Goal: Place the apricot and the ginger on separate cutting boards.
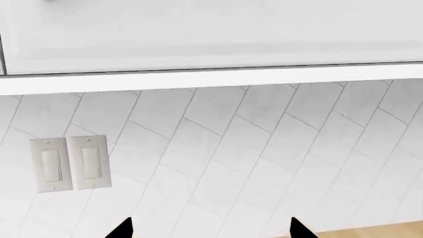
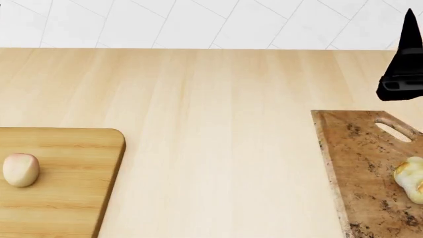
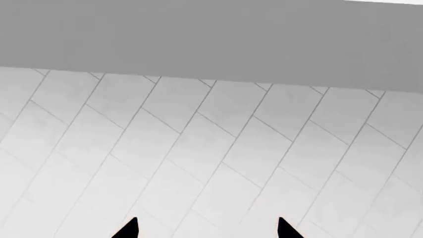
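Wood grain shows under the apricot (image 2: 21,169) only: it lies on the light cutting board (image 2: 79,188), the ginger (image 2: 411,179) on the mottled slotted board (image 2: 360,168). Both grippers, left (image 1: 210,229) and right (image 3: 206,229), stand wide and empty. Only 1 risk remains, I judge: the rounded apricot rolling if nudged.
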### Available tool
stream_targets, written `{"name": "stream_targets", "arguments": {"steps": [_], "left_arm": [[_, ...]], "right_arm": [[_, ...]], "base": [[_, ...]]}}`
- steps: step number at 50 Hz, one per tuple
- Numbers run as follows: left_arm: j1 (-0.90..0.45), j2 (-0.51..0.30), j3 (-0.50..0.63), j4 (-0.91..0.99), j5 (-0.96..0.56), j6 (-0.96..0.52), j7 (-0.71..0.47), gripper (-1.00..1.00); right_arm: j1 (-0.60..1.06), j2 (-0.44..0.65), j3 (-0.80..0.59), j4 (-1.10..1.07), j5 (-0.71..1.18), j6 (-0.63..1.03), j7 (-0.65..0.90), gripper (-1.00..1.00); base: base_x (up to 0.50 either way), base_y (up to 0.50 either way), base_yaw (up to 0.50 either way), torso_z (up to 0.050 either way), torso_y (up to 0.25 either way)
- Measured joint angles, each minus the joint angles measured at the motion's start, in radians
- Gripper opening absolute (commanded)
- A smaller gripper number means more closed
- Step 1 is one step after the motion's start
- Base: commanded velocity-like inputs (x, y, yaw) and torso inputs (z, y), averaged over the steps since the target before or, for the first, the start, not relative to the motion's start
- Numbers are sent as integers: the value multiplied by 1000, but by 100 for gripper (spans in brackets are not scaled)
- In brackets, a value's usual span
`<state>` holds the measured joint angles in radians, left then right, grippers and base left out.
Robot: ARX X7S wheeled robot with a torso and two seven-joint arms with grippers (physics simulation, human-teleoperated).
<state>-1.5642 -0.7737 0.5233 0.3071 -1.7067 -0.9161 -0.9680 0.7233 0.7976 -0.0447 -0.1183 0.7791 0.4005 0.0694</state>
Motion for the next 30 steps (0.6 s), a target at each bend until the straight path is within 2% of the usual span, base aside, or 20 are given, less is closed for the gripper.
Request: {"name": "stream_targets", "arguments": {"steps": [16, 30], "left_arm": [[-93, 24, -9, 0, -39, -7, -38, 100], [-175, 10, -13, 17, -128, -35, -89, 100]], "right_arm": [[18, -9, 29, -28, -13, -76, -19, 100], [19, -6, 25, -39, -24, -92, -31, 100]], "base": [[0, 0, 0, 0, 0], [0, 0, 0, 0, 0]]}}
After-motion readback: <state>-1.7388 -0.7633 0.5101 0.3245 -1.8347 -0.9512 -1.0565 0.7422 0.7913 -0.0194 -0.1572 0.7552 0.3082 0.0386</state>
